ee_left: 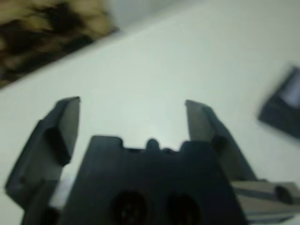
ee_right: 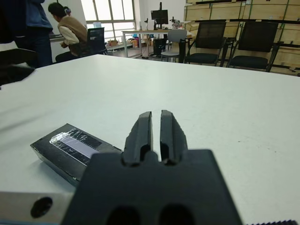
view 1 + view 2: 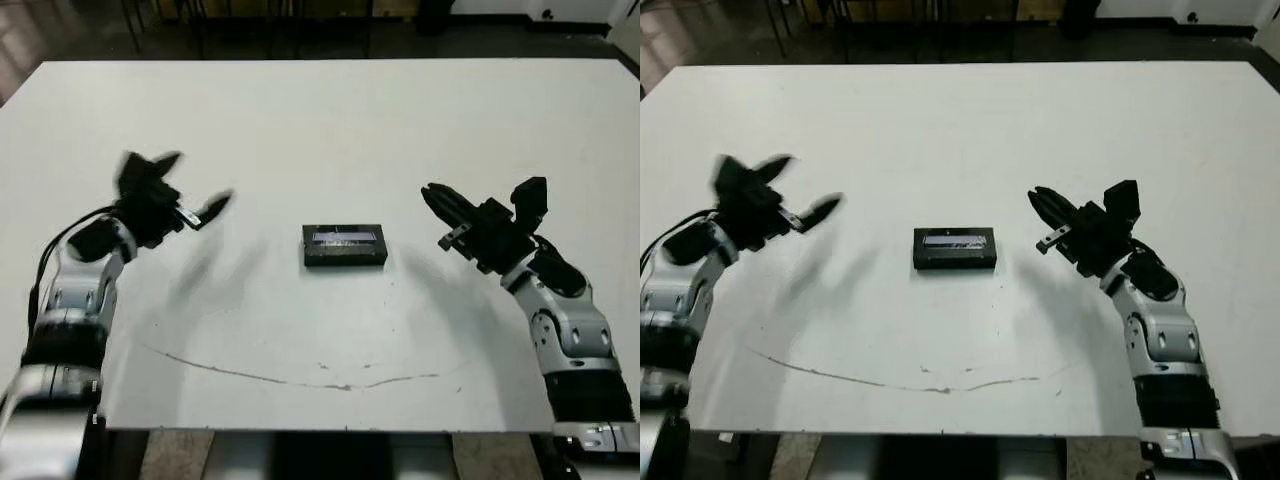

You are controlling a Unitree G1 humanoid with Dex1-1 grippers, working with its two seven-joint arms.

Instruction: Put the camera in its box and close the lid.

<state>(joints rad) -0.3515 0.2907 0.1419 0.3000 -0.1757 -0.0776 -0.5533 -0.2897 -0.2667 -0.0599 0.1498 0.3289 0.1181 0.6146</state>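
A small black box (image 3: 344, 257) rests at the middle of the white table (image 3: 320, 120), with the flat black lid (image 3: 344, 237) lying on top of it and showing its pale glossy strip. The camera is not visible anywhere. My left gripper (image 3: 192, 183) hovers left of the box, blurred, its fingers (image 1: 65, 124) spread wide open and holding nothing. My right gripper (image 2: 155, 115) is right of the box, its two fingers pressed close together with nothing between them. The box (image 2: 72, 150) sits just beside those fingers, apart from them.
A thin dark curved line (image 3: 300, 378) runs across the table near its front edge. Beyond the far edge, the right wrist view shows a seated person (image 2: 70, 33), black chairs (image 2: 211, 40) and desks.
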